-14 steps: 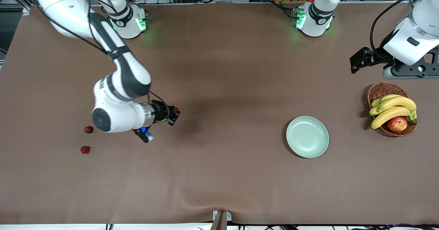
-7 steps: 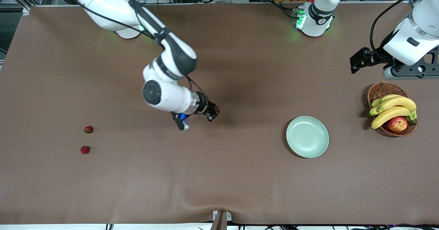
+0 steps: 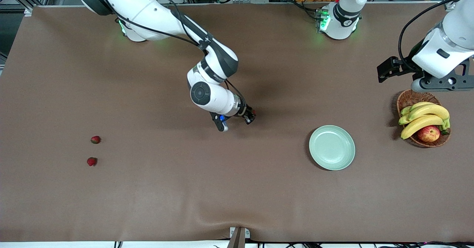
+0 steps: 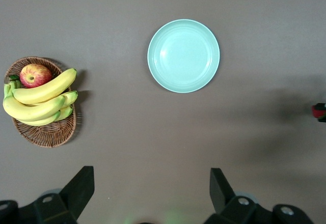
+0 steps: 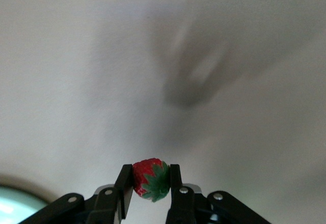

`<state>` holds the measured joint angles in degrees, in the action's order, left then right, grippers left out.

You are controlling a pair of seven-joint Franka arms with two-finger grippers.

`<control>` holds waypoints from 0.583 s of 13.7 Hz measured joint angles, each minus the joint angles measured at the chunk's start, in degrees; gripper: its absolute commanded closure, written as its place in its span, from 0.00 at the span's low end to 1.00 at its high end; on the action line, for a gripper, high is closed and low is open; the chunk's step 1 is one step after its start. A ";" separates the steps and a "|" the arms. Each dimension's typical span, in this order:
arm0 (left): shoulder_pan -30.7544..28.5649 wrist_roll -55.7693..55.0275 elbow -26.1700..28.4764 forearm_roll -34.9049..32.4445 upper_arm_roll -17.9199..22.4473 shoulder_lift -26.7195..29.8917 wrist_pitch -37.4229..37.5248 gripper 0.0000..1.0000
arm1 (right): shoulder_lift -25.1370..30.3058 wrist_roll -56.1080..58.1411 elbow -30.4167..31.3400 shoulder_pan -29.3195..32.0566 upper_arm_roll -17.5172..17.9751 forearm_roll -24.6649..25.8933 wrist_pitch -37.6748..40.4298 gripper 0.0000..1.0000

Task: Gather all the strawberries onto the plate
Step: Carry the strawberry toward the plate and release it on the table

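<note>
My right gripper (image 3: 251, 116) hangs over the middle of the table, shut on a red strawberry (image 5: 151, 179) with a green leafy top. Two more strawberries (image 3: 95, 139) (image 3: 91, 161) lie on the table toward the right arm's end. The pale mint-green plate (image 3: 331, 147) sits toward the left arm's end with nothing in it, and it also shows in the left wrist view, plate (image 4: 183, 55). My left gripper (image 4: 152, 186) is open, held high over the table beside the basket, and waits.
A brown wicker basket (image 3: 411, 97) with bananas (image 3: 425, 117) and an apple (image 3: 428, 133) stands beside the plate at the left arm's end. The brown mat has a wrinkle at its near edge (image 3: 218, 218).
My right arm has carried the strawberry from near the two lying berries across the table toward the plate. The left arm has shifted only slightly.
</note>
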<state>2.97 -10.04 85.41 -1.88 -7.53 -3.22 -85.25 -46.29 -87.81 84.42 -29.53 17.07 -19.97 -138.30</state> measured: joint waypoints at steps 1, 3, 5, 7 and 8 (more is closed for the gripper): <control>0.00 0.00 0.00 0.00 0.01 0.00 0.00 0.00 | -0.86 0.00 -0.06 -1.01 -0.76 0.01 -0.61 0.77; -0.01 0.00 0.00 0.00 0.02 0.00 0.00 0.00 | -1.73 0.00 -0.18 -2.68 -1.93 0.04 -1.89 0.76; -0.08 0.00 0.00 0.00 0.06 0.00 0.00 0.00 | -2.20 0.00 -0.23 -3.58 -2.54 0.13 -2.13 0.25; -0.39 0.00 0.02 0.00 0.16 -0.02 0.00 0.00 | -2.40 0.00 -0.23 -3.74 -2.82 0.17 -2.15 0.00; -0.50 0.00 0.02 0.00 0.21 -0.06 0.00 0.00 | -2.40 0.00 -0.30 -3.73 -3.10 0.19 -2.15 0.00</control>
<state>2.47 -10.04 85.43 -1.88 -7.33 -3.28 -85.24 -48.68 -87.80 84.12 -33.26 13.98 -19.78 -140.45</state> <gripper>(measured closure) 0.000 0.529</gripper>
